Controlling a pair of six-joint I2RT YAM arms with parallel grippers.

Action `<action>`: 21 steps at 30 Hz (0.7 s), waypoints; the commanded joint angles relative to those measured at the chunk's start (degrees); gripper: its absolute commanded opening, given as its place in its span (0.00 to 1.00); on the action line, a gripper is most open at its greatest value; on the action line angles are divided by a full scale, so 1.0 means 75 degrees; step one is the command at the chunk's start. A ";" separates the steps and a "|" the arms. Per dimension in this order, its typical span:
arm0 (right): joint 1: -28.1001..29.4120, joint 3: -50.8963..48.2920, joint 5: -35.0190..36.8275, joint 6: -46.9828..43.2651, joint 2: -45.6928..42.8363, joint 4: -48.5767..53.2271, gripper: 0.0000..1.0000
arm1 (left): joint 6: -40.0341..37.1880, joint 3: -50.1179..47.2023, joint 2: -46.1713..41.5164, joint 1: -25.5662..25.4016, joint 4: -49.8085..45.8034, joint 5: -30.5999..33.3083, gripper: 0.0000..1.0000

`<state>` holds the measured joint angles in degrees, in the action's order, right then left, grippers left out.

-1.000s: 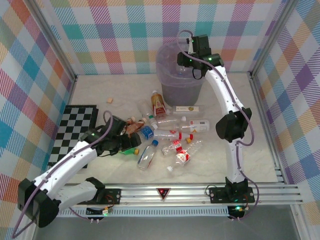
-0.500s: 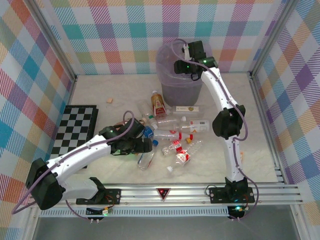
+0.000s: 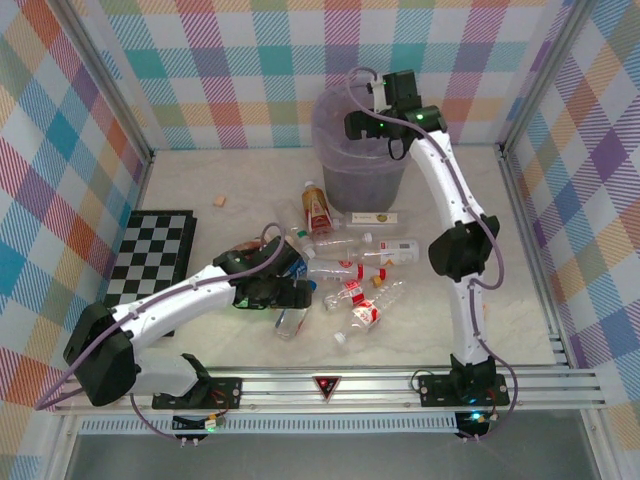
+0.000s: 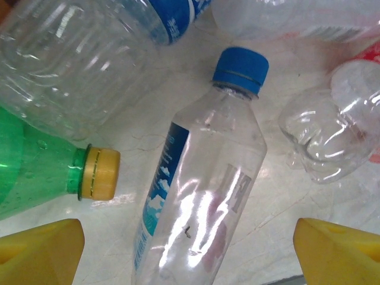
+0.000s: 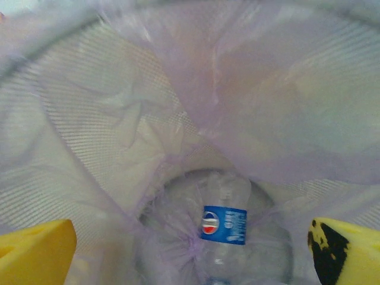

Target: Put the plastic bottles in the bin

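Bottles (image 3: 350, 270) lie in a loose heap on the table (image 3: 520, 300). One of them, a clear bottle with a blue cap (image 4: 202, 196), sits directly between the jaws of the left gripper (image 4: 190, 252). Those jaws stand wide and touch nothing. Just outside one finger lies a green bottle (image 4: 35, 169) with a yellow cap. Crushed clear bottles crowd in beyond the blue cap and toward the other finger.

Risks, as judged:
- **Slip on closing:** the clear bottle is thin-walled and smooth, so it may buckle or slip forward out of the jaws.
- **Snag on the neighbour:** the finger beside the green bottle could catch its neck and drag it along, or set other bottles rolling.
- **Loose bag:** at the right gripper (image 5: 190, 243), slack folds of bag (image 5: 267, 119) hang inward beside the fingers and could catch on them.

The right gripper's jaws are wide apart and empty, held over the mouth of the bin (image 5: 89, 119).

The bin is the sole container. Straight below the right jaws, at its bottom, lies one bottle with a blue label (image 5: 224, 228). The bag's folds hide whether there is anything more. Most bottles are outside it.
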<state>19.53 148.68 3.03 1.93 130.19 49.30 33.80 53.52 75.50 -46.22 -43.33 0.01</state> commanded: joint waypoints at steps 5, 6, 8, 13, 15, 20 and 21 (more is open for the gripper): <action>-0.0001 -0.0499 0.0289 0.0734 -0.2289 0.1121 1.00 | -0.0554 0.0177 0.0399 -0.0341 -0.0010 -0.0317 0.92; -0.0015 -0.0822 0.0377 0.0974 -0.2567 0.1288 0.99 | -0.0590 0.0182 0.0462 -0.0360 -0.0011 -0.0330 0.92; -0.0043 -0.1802 0.0468 0.1426 -0.3332 0.1568 0.99 | -0.0658 0.0200 0.0616 -0.0387 0.0005 -0.0341 0.92; -0.0050 -0.4936 0.0720 0.2044 -0.5428 0.1239 0.99 | -0.0939 0.0179 0.0937 -0.0411 0.0220 -0.0490 0.92; -0.0061 -0.5926 0.0755 0.2315 -0.6110 0.1304 1.00 | -0.1023 0.0180 0.1100 -0.0437 0.0233 -0.0508 0.91; -0.0103 -0.7997 0.0789 0.2794 -0.7402 0.1596 0.99 | -0.1277 0.0066 0.1455 -0.0540 0.0270 -0.0552 0.91; -0.0100 -0.8375 0.0732 0.2901 -0.7550 0.1638 1.00 | -0.1305 0.0061 0.1531 -0.0563 0.0247 -0.0552 0.90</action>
<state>19.07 90.30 8.16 19.55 76.84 59.11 26.24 53.52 85.56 -49.17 -41.54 -3.27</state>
